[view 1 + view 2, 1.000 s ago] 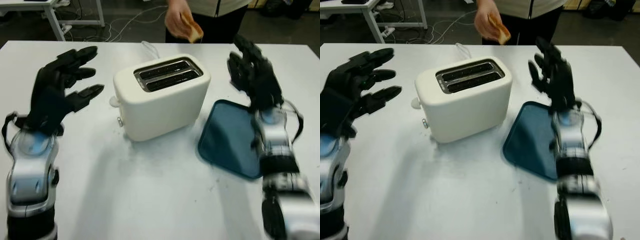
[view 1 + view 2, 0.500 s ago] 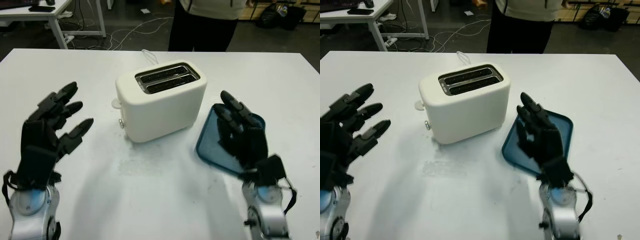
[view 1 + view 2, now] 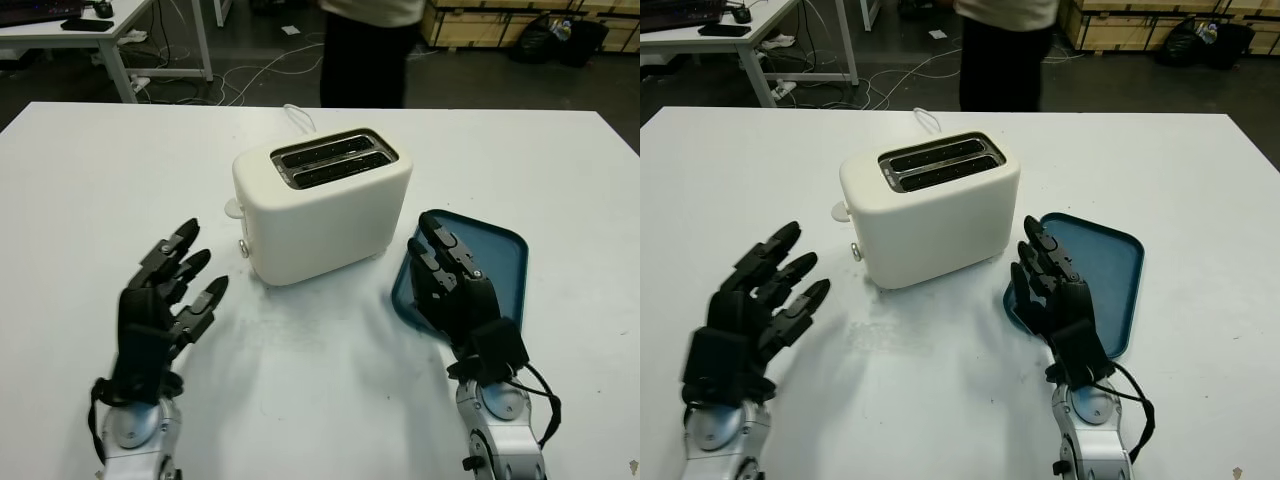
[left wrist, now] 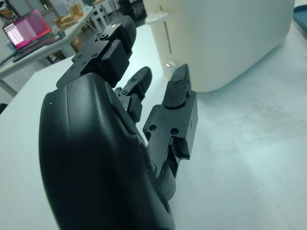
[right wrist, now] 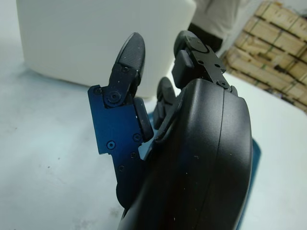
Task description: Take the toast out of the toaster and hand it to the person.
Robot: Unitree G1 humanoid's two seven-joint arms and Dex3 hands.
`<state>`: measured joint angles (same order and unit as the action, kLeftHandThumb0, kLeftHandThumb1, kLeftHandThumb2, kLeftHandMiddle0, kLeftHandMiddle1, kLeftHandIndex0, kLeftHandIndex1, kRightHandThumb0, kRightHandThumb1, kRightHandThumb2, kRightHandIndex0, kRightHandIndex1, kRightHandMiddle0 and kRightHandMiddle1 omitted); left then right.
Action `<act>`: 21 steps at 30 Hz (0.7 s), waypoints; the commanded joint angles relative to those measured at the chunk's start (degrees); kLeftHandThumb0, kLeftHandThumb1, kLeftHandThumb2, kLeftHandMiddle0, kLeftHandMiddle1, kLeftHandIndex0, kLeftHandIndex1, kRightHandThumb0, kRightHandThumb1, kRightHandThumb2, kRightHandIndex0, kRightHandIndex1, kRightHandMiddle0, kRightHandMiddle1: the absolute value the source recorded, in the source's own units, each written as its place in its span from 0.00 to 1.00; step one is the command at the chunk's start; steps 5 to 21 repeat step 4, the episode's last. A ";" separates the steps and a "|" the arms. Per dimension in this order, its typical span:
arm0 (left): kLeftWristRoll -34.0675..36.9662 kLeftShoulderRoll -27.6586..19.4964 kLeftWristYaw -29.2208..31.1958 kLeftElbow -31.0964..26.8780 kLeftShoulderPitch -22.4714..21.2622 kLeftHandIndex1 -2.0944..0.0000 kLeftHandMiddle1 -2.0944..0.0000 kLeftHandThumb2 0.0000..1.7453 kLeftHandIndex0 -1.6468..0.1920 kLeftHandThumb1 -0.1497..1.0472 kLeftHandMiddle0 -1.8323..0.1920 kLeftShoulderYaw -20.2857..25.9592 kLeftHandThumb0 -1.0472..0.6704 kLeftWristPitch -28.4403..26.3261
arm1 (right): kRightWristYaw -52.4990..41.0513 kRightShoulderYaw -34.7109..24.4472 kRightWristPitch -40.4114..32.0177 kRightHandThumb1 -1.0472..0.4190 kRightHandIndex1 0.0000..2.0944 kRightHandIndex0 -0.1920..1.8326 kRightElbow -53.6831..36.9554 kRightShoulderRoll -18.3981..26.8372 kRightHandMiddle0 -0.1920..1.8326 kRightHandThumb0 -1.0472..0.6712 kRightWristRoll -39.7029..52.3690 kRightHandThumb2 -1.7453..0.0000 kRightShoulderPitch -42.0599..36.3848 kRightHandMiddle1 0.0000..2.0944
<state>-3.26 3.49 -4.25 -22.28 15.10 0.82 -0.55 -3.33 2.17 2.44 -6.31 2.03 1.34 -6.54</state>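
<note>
Both slots of the cream plastic toaster (image 3: 322,215) look empty; we see no toast. Left hand (image 3: 160,310) and right hand (image 3: 455,290) open, holding nothing, above the white counter (image 3: 120,180). Handover seemingly done.

Toaster (image 3: 322,203) is placed mid-table (image 3: 80,180); tray (image 3: 500,260) is set just to its right; a person (image 3: 365,50) is stationed behind the table.

Left robot hand (image 3: 160,310) is raised at the near left, open, holding nothing. Right robot hand (image 3: 455,290) is raised at the near right, likewise open.
</note>
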 commanded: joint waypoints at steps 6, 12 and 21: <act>0.43 1.13 -0.96 2.35 -1.25 0.99 0.79 0.15 0.60 0.89 0.70 -1.36 0.35 2.54 | 1.06 0.61 -1.79 0.09 0.00 0.23 -0.71 -0.22 0.22 0.31 -1.66 0.65 1.83 0.00; 0.43 1.13 -0.96 2.35 -1.25 0.99 0.79 0.15 0.60 0.89 0.70 -1.36 0.35 2.54 | 1.06 0.61 -1.79 0.09 0.00 0.23 -0.71 -0.22 0.22 0.31 -1.66 0.65 1.83 0.00; 0.43 1.13 -0.96 2.35 -1.25 0.99 0.79 0.15 0.60 0.89 0.70 -1.36 0.35 2.54 | 1.06 0.61 -1.79 0.09 0.00 0.23 -0.71 -0.22 0.22 0.31 -1.66 0.65 1.83 0.00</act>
